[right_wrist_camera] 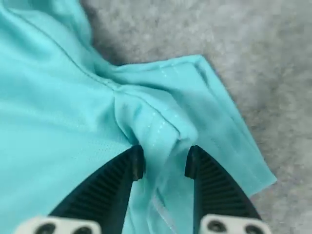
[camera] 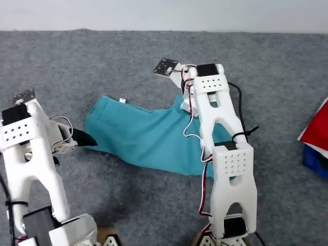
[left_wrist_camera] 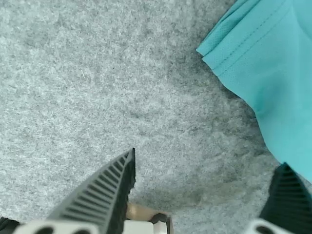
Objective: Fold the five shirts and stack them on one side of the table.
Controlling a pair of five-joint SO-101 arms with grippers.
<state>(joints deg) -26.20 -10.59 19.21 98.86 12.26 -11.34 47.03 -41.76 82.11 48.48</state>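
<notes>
A teal shirt (camera: 138,136) lies crumpled across the middle of the grey felt table (camera: 102,56). My right gripper (camera: 184,88) is down at the shirt's far right end. In the right wrist view its black fingers (right_wrist_camera: 131,168) straddle a raised fold of the teal shirt (right_wrist_camera: 58,112), and my right gripper (right_wrist_camera: 165,161) is still part open. My left gripper (camera: 84,139) sits just off the shirt's left edge. It stands open (left_wrist_camera: 207,163) over bare felt, with a hemmed corner of the shirt (left_wrist_camera: 273,63) just beyond one fingertip (left_wrist_camera: 285,178).
At the table's right edge lies a red shirt (camera: 316,128) on top of a blue one (camera: 313,160). A small tag (camera: 122,100) sticks up at the shirt's far edge. Bare felt stretches along the back and the front left.
</notes>
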